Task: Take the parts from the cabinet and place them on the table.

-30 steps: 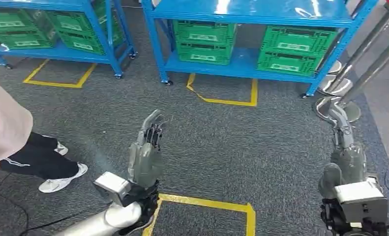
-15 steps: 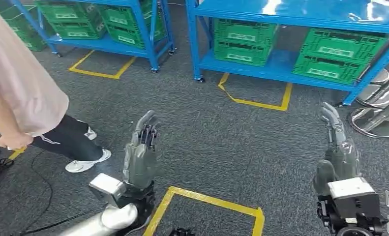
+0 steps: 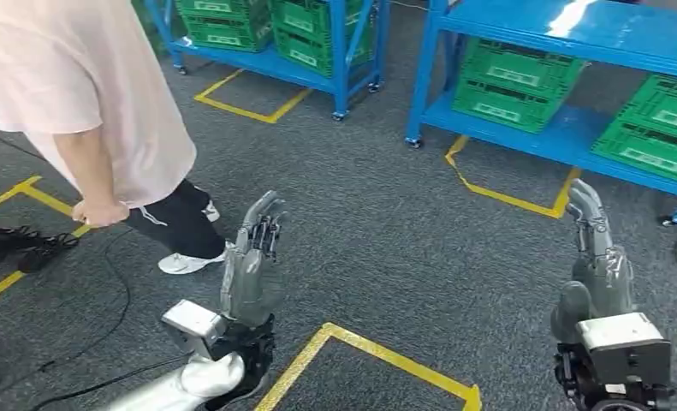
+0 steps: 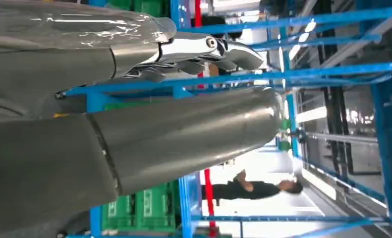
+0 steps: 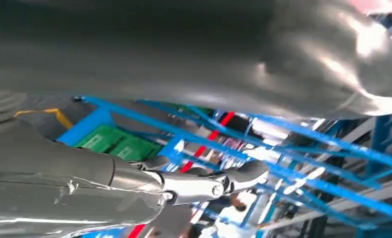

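Robot's standing on grey carpet [image 3: 403, 257] with yellow tape lines [image 3: 377, 351] marked on it, both arms raised in front of it. The left hand [image 3: 251, 265] is up with its fingers [image 3: 264, 224] stretched mostly straight and apart, nothing in it. Same deal with the right hand [image 3: 596, 257]: fingers pointing up and forward, holding nothing.

Ahead of the robot are blue metal shelf racks on wheels. The one to the right [image 3: 566, 137] has green plastic crates [image 3: 510, 90] sitting on its lower shelf, and another rack further back on the left [image 3: 343, 60] carries more green crates [image 3: 309, 30] too. Whatever parts are in those crates can't be made out from here, the insides aren't visible. Both hands are well apart from the racks.

On the left side a person [image 3: 103, 94] in a light pink top and dark trousers stands near the left arm, one hand [image 3: 99, 212] hanging down. A black cable [image 3: 18, 244] lies in a loose curve on the floor beside them.

The left wrist view shows blue rack frames [image 4: 283, 74] and green crates [image 4: 144, 208] past the thumb.
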